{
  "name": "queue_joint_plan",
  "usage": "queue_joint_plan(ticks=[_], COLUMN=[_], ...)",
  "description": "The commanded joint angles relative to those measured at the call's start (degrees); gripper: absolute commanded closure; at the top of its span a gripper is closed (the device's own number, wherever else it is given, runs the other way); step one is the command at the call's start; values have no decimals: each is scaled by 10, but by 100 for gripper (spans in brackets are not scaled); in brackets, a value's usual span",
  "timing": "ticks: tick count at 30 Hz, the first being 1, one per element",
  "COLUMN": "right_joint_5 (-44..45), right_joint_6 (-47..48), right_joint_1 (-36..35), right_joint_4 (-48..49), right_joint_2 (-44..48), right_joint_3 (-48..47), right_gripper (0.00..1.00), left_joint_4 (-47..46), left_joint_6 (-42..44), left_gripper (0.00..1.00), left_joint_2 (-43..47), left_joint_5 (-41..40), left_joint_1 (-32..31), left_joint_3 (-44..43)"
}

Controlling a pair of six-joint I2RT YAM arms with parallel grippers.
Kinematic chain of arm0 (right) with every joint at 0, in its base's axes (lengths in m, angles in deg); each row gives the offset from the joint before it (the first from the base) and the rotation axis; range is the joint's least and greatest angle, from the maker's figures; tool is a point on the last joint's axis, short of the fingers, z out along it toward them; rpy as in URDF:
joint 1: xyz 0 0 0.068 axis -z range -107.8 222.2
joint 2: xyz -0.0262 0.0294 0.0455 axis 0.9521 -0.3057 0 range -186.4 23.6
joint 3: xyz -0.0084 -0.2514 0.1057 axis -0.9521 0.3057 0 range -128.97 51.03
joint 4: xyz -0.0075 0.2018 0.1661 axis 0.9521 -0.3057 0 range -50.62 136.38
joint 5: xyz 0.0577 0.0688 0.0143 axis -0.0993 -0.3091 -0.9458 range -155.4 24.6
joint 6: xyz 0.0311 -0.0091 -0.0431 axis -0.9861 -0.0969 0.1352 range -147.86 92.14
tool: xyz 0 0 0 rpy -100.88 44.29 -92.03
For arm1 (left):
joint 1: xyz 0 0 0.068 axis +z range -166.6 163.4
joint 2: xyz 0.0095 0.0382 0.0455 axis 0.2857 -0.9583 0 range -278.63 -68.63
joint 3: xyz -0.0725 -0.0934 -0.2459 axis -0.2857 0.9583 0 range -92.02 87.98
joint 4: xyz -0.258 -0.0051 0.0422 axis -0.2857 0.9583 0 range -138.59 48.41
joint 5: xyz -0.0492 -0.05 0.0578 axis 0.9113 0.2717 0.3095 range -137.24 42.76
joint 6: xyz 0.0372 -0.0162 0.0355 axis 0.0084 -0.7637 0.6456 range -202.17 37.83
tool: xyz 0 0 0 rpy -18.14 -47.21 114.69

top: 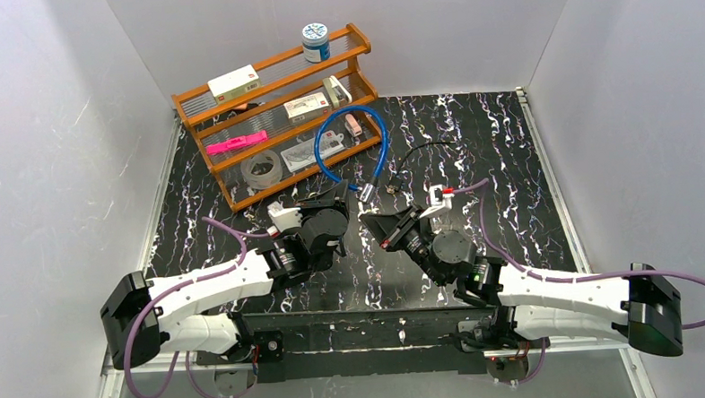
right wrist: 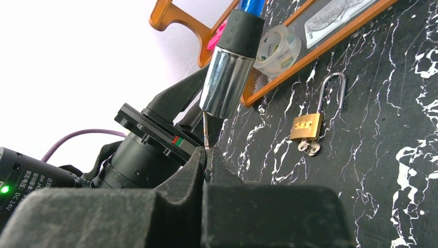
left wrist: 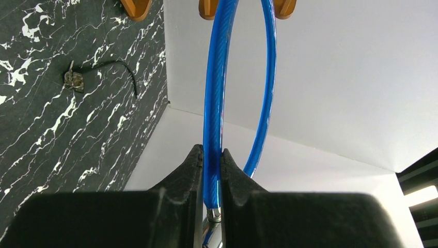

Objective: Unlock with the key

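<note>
1. Step, as I judge it: the key is at the lock and the turn is not yet done.
2. My left gripper (left wrist: pixel 210 164) is clamped on the blue cable (left wrist: pixel 215 103), just above its metal end. It holds the lock up off the table (top: pixel 509 156), in front of the rack (top: pixel 203 105).
3. My right gripper (right wrist: pixel 206 161) is pinched on the key (right wrist: pixel 205 129). Only the thin blade shows, sticking up out of the pads.
4. The blade tip meets the end face of the chrome barrel (right wrist: pixel 225 85). I can't tell how deep it's seated.
5. Next move: push the key in along the barrel axis if it's not home, then roll the right wrist to turn it. The left must hold firm against the torque. Pull the ends apart once it releases.
6. Risk: the blade is thin, so off-axis force could bend it or slip it in the pads.
7. The lock is a blue plastic-coated cable loop with a shiny cylindrical barrel and a black collar above it.
8. A brass padlock (right wrist: pixel 306 126) lies on the table nearby, shackle open. It's not in my grip.
</note>
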Motion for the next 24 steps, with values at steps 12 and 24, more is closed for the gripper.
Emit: queue_joint_plan(ticks=[12, 24], right_joint_5=[65, 51], right_joint_6=[16, 22], right_joint_1=[-6, -6], right_joint_4=[-25, -28], right_joint_2=[16, 39], right_joint_3=[-35, -17], right_gripper=[99, 99], left_joint_4=[-30, -29], left_joint_6=[-16, -14], left_gripper=[100, 100], left_joint_2=[9, 2], left_joint_5=[-31, -34], left_joint_1=[3, 3], left_joint_3=[-23, -27])
